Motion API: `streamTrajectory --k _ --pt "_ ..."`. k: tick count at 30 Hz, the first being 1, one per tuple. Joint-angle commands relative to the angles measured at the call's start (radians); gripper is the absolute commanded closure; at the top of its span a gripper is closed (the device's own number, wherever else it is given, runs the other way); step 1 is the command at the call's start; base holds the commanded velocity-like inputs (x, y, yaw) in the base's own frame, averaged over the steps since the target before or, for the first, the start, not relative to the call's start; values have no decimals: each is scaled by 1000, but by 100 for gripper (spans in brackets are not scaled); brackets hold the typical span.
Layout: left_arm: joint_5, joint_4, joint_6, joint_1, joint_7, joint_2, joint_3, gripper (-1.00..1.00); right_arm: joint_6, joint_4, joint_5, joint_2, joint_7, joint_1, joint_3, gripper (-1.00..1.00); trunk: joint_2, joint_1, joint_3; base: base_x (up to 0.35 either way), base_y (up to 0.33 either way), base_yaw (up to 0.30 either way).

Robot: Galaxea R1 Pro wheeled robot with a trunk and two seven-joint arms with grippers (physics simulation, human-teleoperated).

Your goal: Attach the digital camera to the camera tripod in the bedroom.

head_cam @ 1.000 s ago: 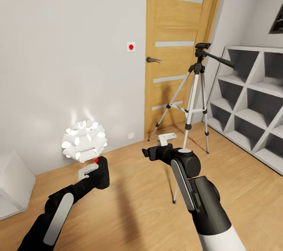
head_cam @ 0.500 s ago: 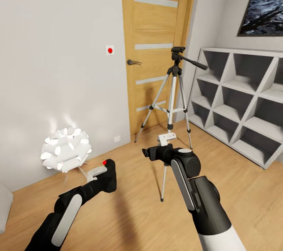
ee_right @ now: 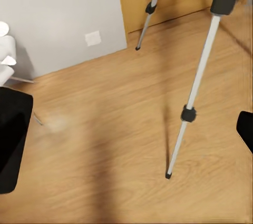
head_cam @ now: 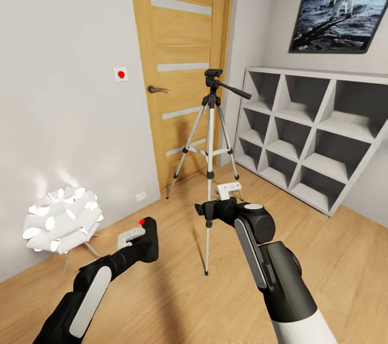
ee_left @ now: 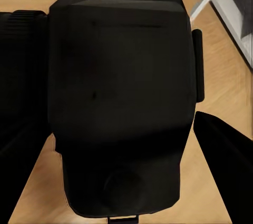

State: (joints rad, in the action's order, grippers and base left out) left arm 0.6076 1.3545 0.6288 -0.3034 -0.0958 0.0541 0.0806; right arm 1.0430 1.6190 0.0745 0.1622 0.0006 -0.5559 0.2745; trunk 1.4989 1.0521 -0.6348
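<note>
So the left claw (head_cam: 141, 239) has the digital camera (head_cam: 144, 236) clamped in it, and from the head view you mostly just see a black block with the little red button on top; the fingers themselves are buried behind it. In the left wrist view the digital camera (ee_left: 124, 103) body blocks nearly everything, so no lens detail to make out. The right claw (head_cam: 211, 210) is out ahead of the right arm, and in the right wrist view its fingers (ee_right: 11, 139) sit wide apart at the frame edges, cut off, nothing between them. The camera tripod (head_cam: 209, 142) stands on the wood floor (head_cam: 161, 290) just beyond the right claw, its nearest leg planted between the two claws, in front of the wooden door (head_cam: 180, 63). White cube shelves (head_cam: 302, 133) sit off to the right claw's far side, partly cropped.
</note>
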Motion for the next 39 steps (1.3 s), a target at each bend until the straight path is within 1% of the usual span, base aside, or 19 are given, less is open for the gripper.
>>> streamTrajectory --k 1,8,11,16,17,19,21,26,32,39 --pt "11 2 2 0 -10 2 2 100 4 0 3 0 -1 -1 -1 -100 -7 -4 2 0 0 -273" --pt "13 -7 2 0 -10 6 2 100 4 1 4 0 -1 -1 0 -100 -56 -31 24 0 0 -273" --pt "14 -9 2 0 -8 7 -28 100 4 1 4 0 -1 -1 0 -100 -77 -42 34 0 0 -273" --pt "18 -11 3 0 4 5 -108 100 4 0 4 0 -1 -1 1 -100 -112 -61 49 0 0 -272" --pt "18 -11 3 0 4 5 -108 100 4 0 4 0 -1 -1 1 -100 -119 -65 52 0 0 -272" --pt "19 -11 3 0 8 4 -127 100 4 1 4 0 -1 -1 1 -100 -133 -73 59 0 0 -271" --pt "20 -11 4 0 11 4 -138 100 4 0 4 0 -1 -1 1 -100 -147 -81 65 0 0 -269" --pt "20 -11 6 0 20 4 -151 100 4 0 4 0 -1 0 1 -100 -182 -100 81 0 0 -268" --pt "20 -12 9 0 38 6 -156 100 4 0 4 0 -1 0 2 -100 -224 -123 99 0 0 -267" --pt "22 -1 6 5 43 5 -161 100 4 0 4 0 -1 0 1 -100 -273 -150 121 0 0 -243"
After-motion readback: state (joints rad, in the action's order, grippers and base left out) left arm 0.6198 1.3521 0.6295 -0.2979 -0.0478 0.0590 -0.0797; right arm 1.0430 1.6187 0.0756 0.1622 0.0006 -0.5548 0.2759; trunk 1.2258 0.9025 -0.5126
